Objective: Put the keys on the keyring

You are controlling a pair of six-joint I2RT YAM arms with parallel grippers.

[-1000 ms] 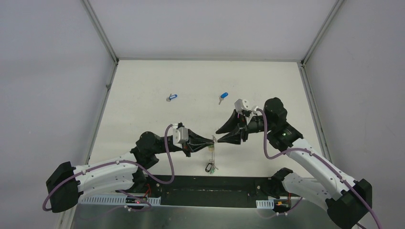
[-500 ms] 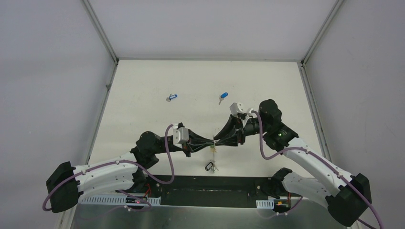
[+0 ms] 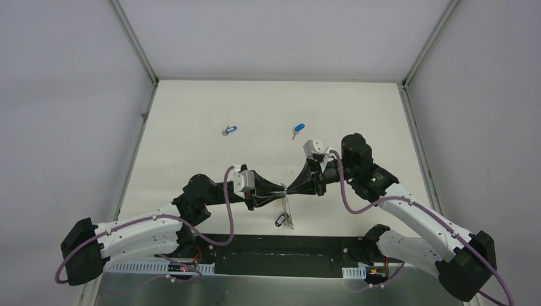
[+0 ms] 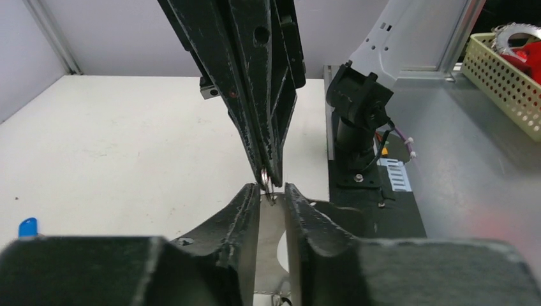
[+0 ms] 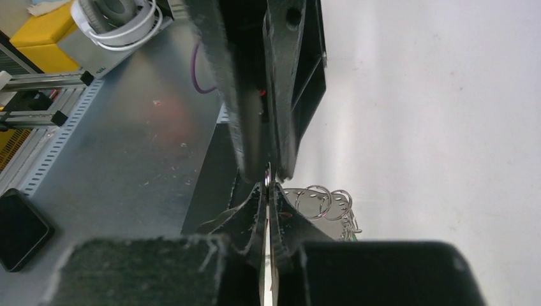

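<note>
Pinching the keyring (image 4: 268, 187) at its top, the right gripper (image 4: 272, 178) is clamped shut, where a second ago it stood partly open. The left gripper (image 4: 273, 196) has parted a crack around it; whether it grips is unclear. Two blue keys (image 3: 229, 130) lie on the table (image 3: 191, 159) beyond.

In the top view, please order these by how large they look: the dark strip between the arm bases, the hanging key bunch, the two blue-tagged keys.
1. dark strip
2. hanging key bunch: held nearer the camera, yet clearly larger than either loose key
3. left blue-tagged key and right blue-tagged key: alike, not ranked
</note>
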